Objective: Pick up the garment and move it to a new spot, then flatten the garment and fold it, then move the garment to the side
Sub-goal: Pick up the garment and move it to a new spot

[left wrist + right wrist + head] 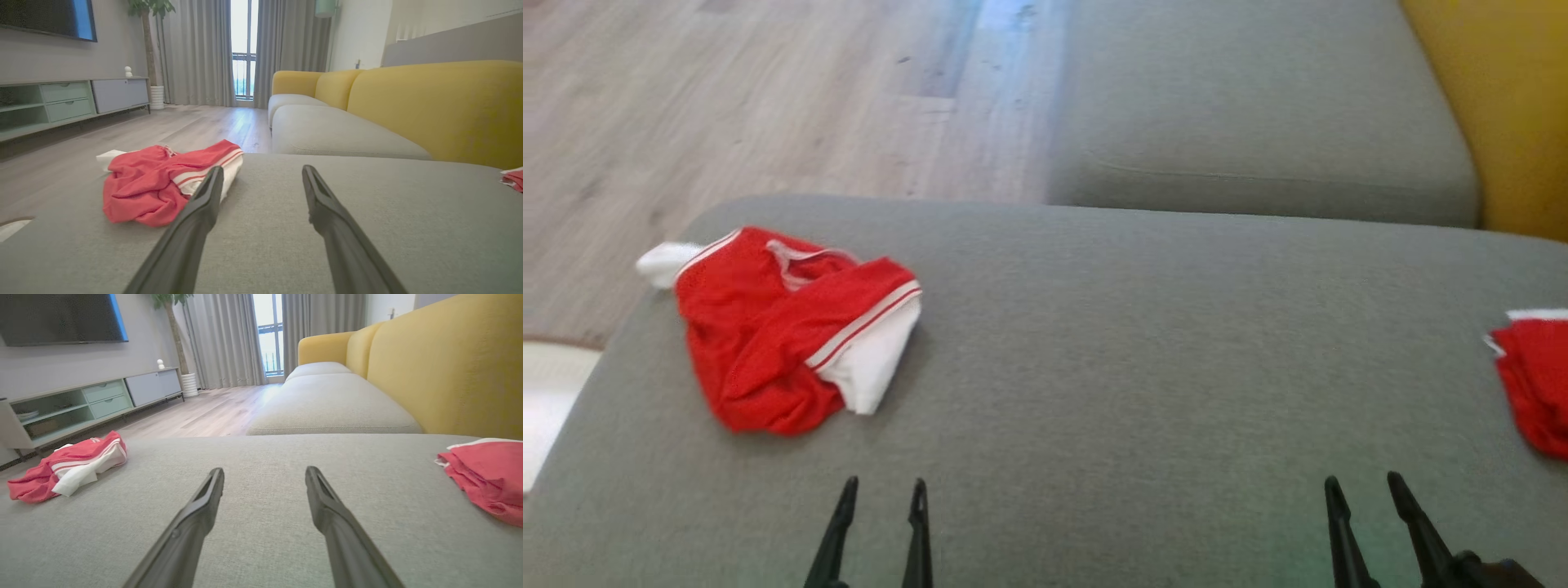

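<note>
Closest to you, the left gripper (pixel 885 483) is over the grey seat cushion (pixel 1143 351), its fingers (pixel 832 539) spread apart and pinching nothing; over on the right, your right gripper (pixel 1363 479) sits level with it, fingers (pixel 1342 535) likewise parted and empty; both point up the cushion, clear of any cloth. Ahead and to the left of the left gripper, there's your garment (pixel 776 335): red mesh with white striped trim, crumpled in a heap near the cushion's far left corner, a white end poking over the edge towards the floor; it's well apart from both grippers. At the right edge lies a second red piece (pixel 1539 384), cut off by the frame. Beyond the gap comes another grey cushion (pixel 1258 106); yellow backrest (pixel 1515 106) on its right, wooden floor (pixel 768 98) on its left.
</note>
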You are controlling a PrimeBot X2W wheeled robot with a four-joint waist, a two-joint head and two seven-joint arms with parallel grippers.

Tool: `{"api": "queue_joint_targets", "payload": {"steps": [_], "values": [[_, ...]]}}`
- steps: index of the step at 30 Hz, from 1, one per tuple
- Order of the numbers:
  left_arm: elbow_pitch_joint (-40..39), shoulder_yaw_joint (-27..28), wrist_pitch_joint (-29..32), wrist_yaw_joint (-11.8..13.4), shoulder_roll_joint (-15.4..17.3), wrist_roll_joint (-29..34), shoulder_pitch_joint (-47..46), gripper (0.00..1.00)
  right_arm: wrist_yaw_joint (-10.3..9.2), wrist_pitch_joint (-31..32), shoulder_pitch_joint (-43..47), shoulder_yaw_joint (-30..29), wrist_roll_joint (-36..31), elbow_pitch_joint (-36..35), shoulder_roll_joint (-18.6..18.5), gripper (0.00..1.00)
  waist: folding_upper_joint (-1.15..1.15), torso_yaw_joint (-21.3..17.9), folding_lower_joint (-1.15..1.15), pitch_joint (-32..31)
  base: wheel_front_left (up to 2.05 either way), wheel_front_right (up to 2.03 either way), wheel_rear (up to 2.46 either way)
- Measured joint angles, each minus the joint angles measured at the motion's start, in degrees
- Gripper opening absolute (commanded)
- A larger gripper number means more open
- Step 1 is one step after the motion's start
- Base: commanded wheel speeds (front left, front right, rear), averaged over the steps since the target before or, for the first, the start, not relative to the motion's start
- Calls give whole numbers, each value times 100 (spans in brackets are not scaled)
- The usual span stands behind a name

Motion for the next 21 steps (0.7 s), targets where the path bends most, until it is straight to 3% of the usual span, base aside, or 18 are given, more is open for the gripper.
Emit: {"api": "queue_joint_targets", "payload": {"steps": [15,21], "values": [[-111,504,0,-2,9,149,-10,100,0,-1,-149,237,9,4,4,100,0,1489,0,236,0,0,0],[-231,709,0,4,7,149,-4,100,0,0,-380,400,24,75,-2,100,0,1707,1,352,0,0,0]]}}
